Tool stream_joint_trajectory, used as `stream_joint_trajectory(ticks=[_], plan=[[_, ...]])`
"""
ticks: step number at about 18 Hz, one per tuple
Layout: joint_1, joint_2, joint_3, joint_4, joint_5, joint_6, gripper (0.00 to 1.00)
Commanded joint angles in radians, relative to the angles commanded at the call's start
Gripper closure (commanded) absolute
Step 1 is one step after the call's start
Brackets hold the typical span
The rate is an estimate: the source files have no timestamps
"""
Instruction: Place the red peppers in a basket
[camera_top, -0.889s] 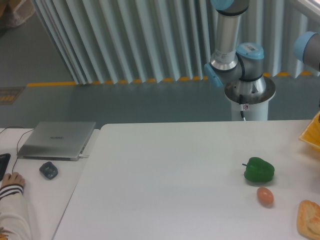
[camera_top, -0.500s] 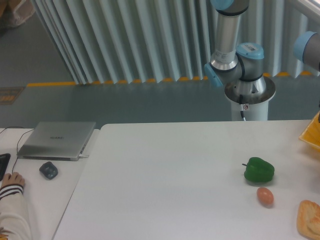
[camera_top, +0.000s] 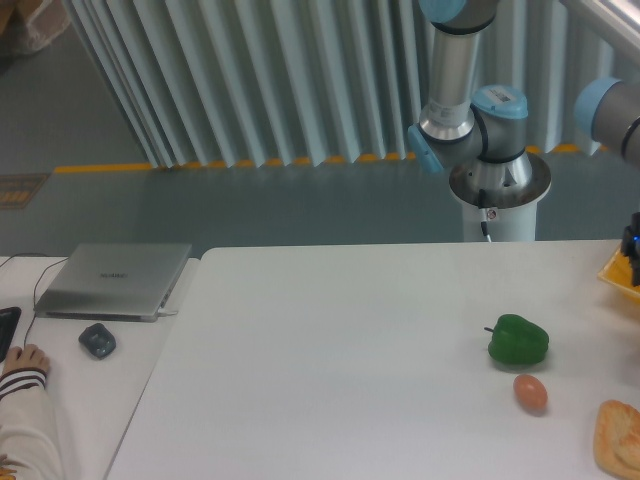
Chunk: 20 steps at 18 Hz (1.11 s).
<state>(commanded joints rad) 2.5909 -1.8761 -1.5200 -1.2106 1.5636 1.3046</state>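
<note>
No red peppers show in this view; they are hidden or out of frame. Only a yellow-orange corner of the basket (camera_top: 618, 277) shows at the right edge of the white table. Just above that corner, a dark piece of my gripper (camera_top: 633, 246) with a small blue light pokes into the frame. Its fingers are cut off by the edge, so I cannot say whether they are open or shut or hold anything. The arm's blue-grey joint (camera_top: 610, 108) hangs above it.
A green bell pepper (camera_top: 518, 340) sits on the table's right side, with a small orange-brown egg-shaped thing (camera_top: 531, 392) in front of it and a flat tan bread-like piece (camera_top: 620, 438) at the right corner. A laptop (camera_top: 112, 281), mouse (camera_top: 97, 340) and a person's hand (camera_top: 22, 362) are on the left.
The arm's joint at the upper right has shifted left and lower. A dark part of the gripper has come into view over the basket corner.
</note>
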Motion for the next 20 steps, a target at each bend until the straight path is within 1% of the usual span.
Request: stream_joint_trajectory(ticks=[1, 2, 4, 7, 8, 11, 13, 14, 16, 20], plan=[[0.000, 0.000, -0.012, 0.011, -0.032, -0.049, 0.00], [-0.002, -0.002, -0.022, 0.014, -0.031, -0.115, 0.00], [0.012, 0.000, -0.037, 0.031, -0.028, -0.169, 0.00], [0.064, 0.002, -0.049, 0.036, -0.027, -0.165, 0.00], [0.072, -0.002, -0.049, 0.037, -0.002, -0.156, 0.00], [0.058, -0.040, -0.052, 0.042, 0.143, -0.152, 0.00], [0.031, -0.055, -0.061, 0.068, 0.193, -0.162, 0.00], [0.029, -0.064, -0.072, 0.088, 0.203, -0.172, 0.00], [0.028, -0.071, -0.092, 0.108, 0.213, -0.183, 0.00], [0.028, -0.077, -0.098, 0.111, 0.213, -0.189, 0.00]])
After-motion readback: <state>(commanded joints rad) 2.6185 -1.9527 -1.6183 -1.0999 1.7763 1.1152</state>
